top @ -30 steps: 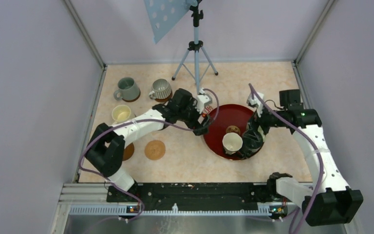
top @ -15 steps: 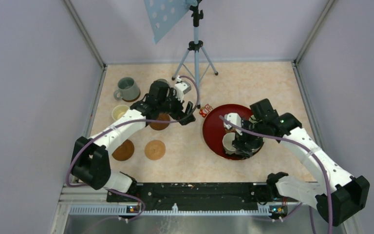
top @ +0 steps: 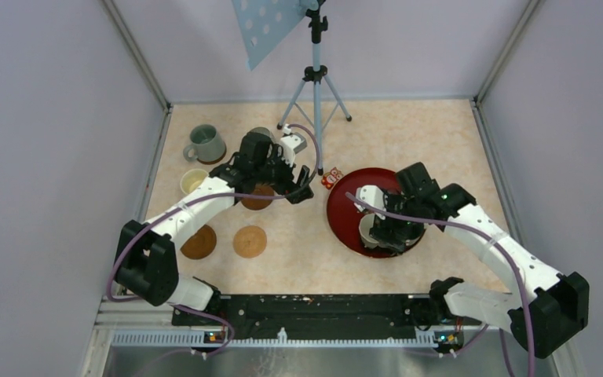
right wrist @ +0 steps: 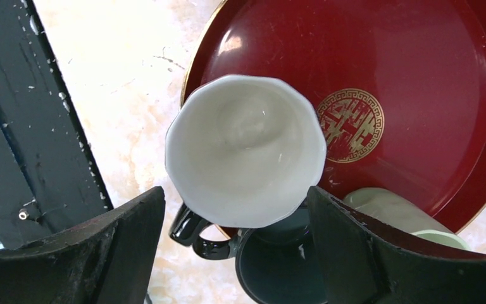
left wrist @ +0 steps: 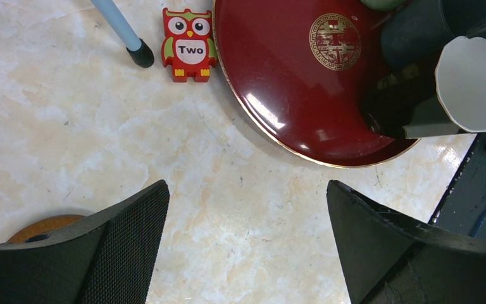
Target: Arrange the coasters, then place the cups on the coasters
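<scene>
The right gripper (right wrist: 237, 244) stands wide around the white cup (right wrist: 245, 149), probably to lift it; the left gripper (left wrist: 247, 250) is wide, empty.

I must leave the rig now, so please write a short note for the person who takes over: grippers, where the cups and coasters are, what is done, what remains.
Left gripper: open, empty, above bare table beside the red tray.
Right gripper: open, its fingers either side of the white cup on the tray; not closed on it yet.
Also on the tray: dark teal cup and pale green cup.
Grey-green cup stands on a coaster at far left; cream cup is nearer, its coaster unclear.
Three coasters are free.
Left: move the tray cups onto coasters.
</scene>
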You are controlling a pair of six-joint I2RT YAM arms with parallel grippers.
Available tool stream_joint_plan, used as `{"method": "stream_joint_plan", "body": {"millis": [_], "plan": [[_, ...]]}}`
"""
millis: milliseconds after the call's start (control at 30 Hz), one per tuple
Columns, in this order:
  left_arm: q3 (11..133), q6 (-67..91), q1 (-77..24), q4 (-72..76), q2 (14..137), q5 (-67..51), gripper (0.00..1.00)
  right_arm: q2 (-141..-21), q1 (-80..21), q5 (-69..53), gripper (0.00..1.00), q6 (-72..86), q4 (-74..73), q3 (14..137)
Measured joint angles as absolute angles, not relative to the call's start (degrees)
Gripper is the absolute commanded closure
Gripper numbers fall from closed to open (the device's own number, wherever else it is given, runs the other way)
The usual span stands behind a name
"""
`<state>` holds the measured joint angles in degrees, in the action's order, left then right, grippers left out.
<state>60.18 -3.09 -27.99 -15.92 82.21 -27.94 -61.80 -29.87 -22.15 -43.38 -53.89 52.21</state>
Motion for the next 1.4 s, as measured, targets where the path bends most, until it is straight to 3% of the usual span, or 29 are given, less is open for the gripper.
{"method": "stream_joint_plan", "body": {"millis": [567, 1100, 1400], "plan": [[60.2, -3.1, -26.7, -16.7, 82.2, -29.0, 0.01, -63.0, -33.0, -18.3, 0.18, -41.8, -48.8, 51.4], [58.6, -2.9, -26.2, -16.7, 82.2, -29.1, 0.01, -64.4, -33.9, -15.3, 0.26, -34.2, -44.0, 51.4], [58.6, -3.4, -26.2, -16.7, 81.3, -30.7, 0.01, -63.8, -34.0, -14.9, 0.17, -31.3, -42.9, 50.6]]}}
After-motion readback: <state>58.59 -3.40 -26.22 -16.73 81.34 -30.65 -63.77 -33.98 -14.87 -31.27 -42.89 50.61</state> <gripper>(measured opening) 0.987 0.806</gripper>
